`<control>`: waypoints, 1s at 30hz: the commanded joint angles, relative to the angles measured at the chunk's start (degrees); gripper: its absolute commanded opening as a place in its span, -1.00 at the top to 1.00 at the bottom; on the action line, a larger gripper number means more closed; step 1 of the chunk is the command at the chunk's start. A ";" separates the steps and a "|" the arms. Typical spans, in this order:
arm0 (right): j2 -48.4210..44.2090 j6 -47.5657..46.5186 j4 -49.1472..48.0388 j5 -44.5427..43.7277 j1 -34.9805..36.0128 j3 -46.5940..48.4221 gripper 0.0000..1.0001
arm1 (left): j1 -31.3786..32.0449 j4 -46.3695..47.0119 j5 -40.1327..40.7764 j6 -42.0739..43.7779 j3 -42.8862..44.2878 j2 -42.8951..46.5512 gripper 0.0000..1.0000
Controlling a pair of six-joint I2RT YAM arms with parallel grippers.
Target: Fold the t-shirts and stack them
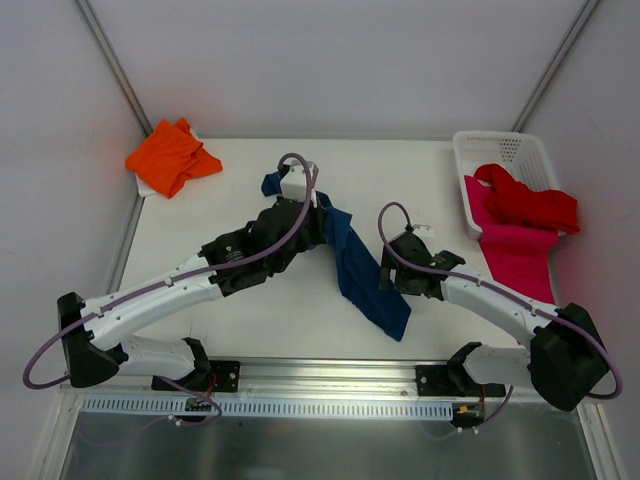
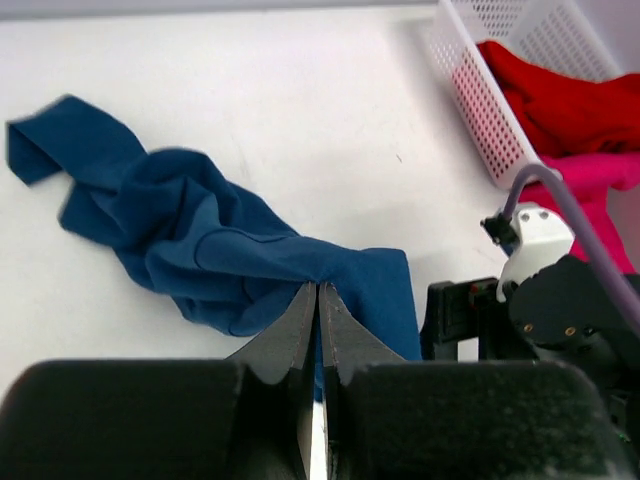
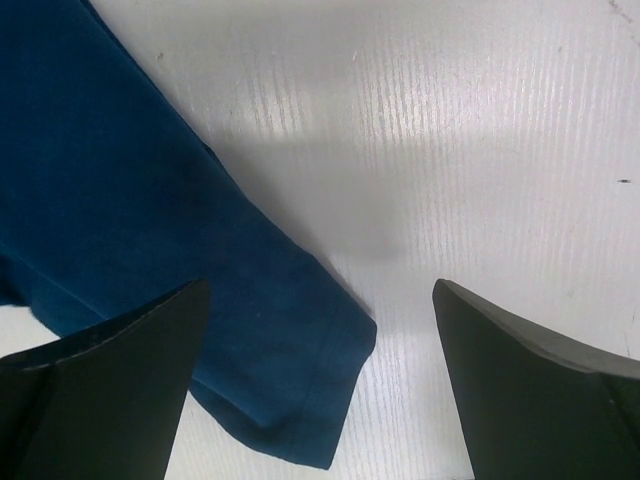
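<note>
The navy blue t-shirt [image 1: 355,265] lies crumpled in a long strip across the table's middle; its print is hidden. My left gripper [image 1: 318,226] is shut on a fold of it, seen pinched in the left wrist view [image 2: 318,290] with the cloth [image 2: 200,235] bunched beyond. My right gripper [image 1: 386,276] is open just above the table, with a hemmed corner of the navy shirt [image 3: 150,220] between its fingers [image 3: 110,390]; it holds nothing. The orange t-shirt [image 1: 170,156] lies bunched at the far left. The red t-shirt [image 1: 530,203] and the magenta one [image 1: 515,258] are at the basket.
The white mesh basket [image 1: 500,150] stands at the far right, also in the left wrist view [image 2: 478,100]. The magenta shirt spills over its near edge onto the table. The right arm's wrist [image 2: 545,300] is close beside the left gripper. Walls close in behind the table.
</note>
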State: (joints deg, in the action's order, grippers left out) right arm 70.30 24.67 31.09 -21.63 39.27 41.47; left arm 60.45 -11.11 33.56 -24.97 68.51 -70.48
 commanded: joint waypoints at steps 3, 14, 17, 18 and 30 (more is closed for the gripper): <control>-4.11 1.79 2.64 0.80 1.69 1.68 -0.99 | -1.64 0.04 4.59 13.36 6.89 2.80 1.00; -10.01 7.23 13.55 -5.70 17.68 15.81 -0.99 | -12.71 -1.89 -5.17 15.30 9.70 1.84 1.00; -9.31 8.29 14.87 -7.02 21.37 17.93 -0.99 | -14.65 -2.59 -6.22 16.45 12.87 -0.26 1.00; -9.05 8.64 14.88 -7.55 23.03 18.20 -0.99 | -15.09 -3.03 -6.84 15.92 13.05 -0.71 1.00; -1.67 17.95 8.20 -6.24 28.67 6.70 -0.99 | -20.10 -3.30 -11.94 13.19 12.79 -3.44 1.00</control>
State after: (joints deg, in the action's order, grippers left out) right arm 68.05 38.15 40.53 -27.94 67.70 50.26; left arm 40.82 -15.97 23.57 -11.25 79.64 -74.15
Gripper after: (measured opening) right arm 0.993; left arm 0.007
